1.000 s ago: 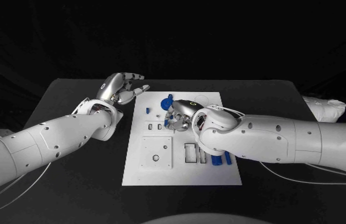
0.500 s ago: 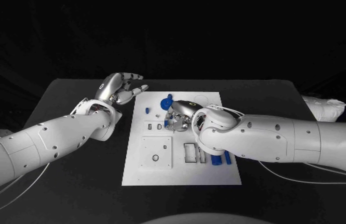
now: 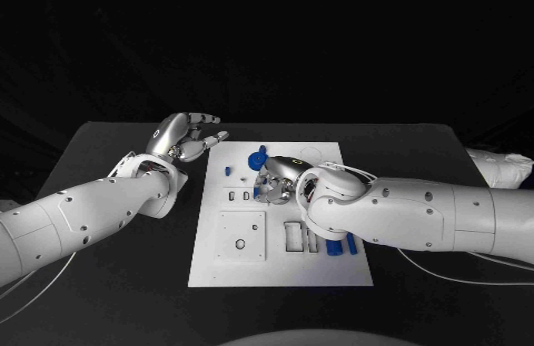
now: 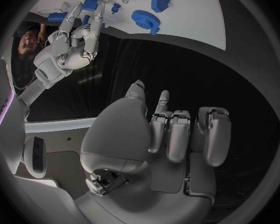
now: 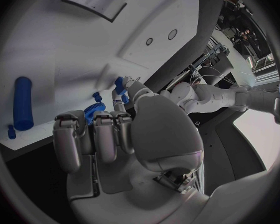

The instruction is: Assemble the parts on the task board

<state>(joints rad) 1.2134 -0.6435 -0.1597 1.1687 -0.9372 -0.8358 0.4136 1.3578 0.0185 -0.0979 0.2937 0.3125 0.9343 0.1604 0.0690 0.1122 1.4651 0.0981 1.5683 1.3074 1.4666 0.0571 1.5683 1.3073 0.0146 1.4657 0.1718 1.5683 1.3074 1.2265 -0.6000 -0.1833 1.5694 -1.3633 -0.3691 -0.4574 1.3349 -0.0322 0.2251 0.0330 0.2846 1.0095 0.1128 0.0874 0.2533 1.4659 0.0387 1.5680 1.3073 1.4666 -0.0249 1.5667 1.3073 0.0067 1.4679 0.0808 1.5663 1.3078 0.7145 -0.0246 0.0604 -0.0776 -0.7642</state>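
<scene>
The white task board lies in the middle of the black table. My right hand hovers low over its far half, fingers bent, pinching a small blue part at its fingertips; the left wrist view shows that part too. A blue gear sits just beyond this hand, with a small blue piece to its left. Blue cylinders lie by the board's right edge, partly under my right forearm. My left hand is raised beside the board's far left corner, fingers loosely bent, holding nothing.
A square white plate with a small hole and rectangular slots take up the board's near half. A white bundle lies at the table's right edge. Bare black table surrounds the board.
</scene>
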